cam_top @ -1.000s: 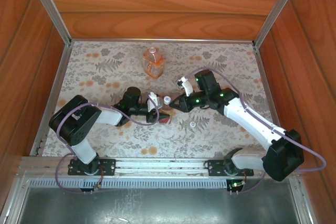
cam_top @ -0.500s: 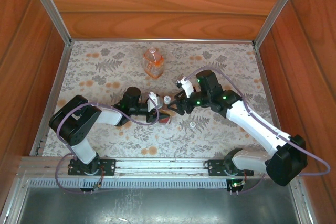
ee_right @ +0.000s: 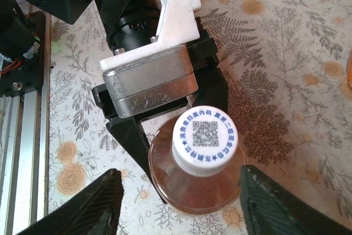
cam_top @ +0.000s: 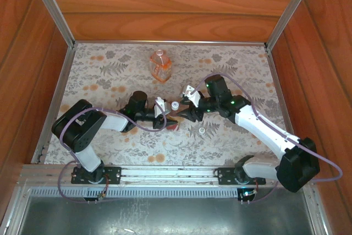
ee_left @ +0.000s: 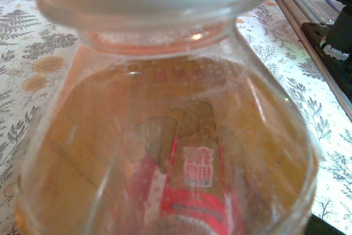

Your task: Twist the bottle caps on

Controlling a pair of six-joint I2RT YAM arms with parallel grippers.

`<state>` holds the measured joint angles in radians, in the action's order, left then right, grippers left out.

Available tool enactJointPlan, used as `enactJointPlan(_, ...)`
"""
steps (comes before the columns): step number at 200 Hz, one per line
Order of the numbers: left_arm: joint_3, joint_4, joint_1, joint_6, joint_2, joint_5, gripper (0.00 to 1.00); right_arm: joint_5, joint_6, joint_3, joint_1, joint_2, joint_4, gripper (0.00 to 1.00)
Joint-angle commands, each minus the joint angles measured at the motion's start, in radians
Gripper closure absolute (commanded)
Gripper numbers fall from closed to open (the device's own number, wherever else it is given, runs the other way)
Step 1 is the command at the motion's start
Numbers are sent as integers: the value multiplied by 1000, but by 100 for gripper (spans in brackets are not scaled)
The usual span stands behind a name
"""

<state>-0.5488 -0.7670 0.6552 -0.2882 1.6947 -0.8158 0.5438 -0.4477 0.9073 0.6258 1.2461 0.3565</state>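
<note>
Right wrist view tells most of the story here. The slim bottle stands upright near the middle of the table with a white cap sitting on its neck. The left gripper is clamped tight on the bottle's body from the side, holding it steady. The right gripper hangs over it with its fingers spread wide, one on each side of the cap, touching neither the cap nor the bottle. So I'd say we're in the screwing step on bottle one, either between twists or right at the end of it. I can't tell from here whether the threads are fully home. Next move, my guess: close squarely on the cap and turn, keeping the left clamp firm so the bottle doesn't spin along. After that there's the loose cap lying on the cloth just in front, and the wide bottle well back toward the far wall, its neck apparently bare.
</note>
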Motion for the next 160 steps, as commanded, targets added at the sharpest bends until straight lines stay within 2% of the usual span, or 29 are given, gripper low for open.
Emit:
enactJointPlan(1,1,58,3,-4,30,-32,45,65,-39,47,-10,31,2,43)
enactJointPlan(98,3,58,3,-3,26,-43,45,116,-32,113,-11,136,7,57)
enactJointPlan(141,1,58,3,1,24,-39,45,104,-7,117,-11,136,11,71)
enactJointPlan(160,-4,58,3,21,14,-50,35,113,-12,108,-11,119,19,72)
